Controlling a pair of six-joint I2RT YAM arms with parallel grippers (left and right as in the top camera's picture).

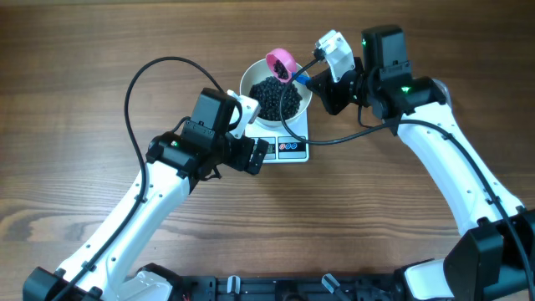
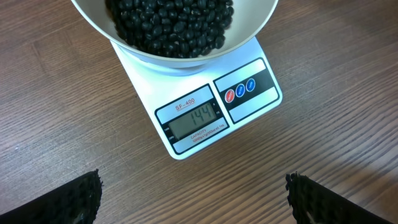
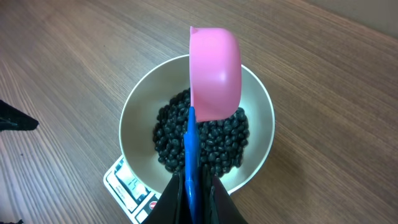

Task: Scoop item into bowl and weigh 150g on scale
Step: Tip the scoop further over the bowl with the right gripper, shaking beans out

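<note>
Overhead: right tool [image 1: 312, 77] clamped on pink plastic scoop [image 1: 280, 63] at one o'clock of round white bowl [image 1: 247, 84]; left tool [image 1: 260, 155] wide, empty; risks overshoot if heaped.

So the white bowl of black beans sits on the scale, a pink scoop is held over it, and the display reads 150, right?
Not quite. The display reads 144, not 150; the left wrist view shows it. The rest holds: the white bowl of black beans sits on the scale, and the right gripper holds the pink scoop over it.
</note>
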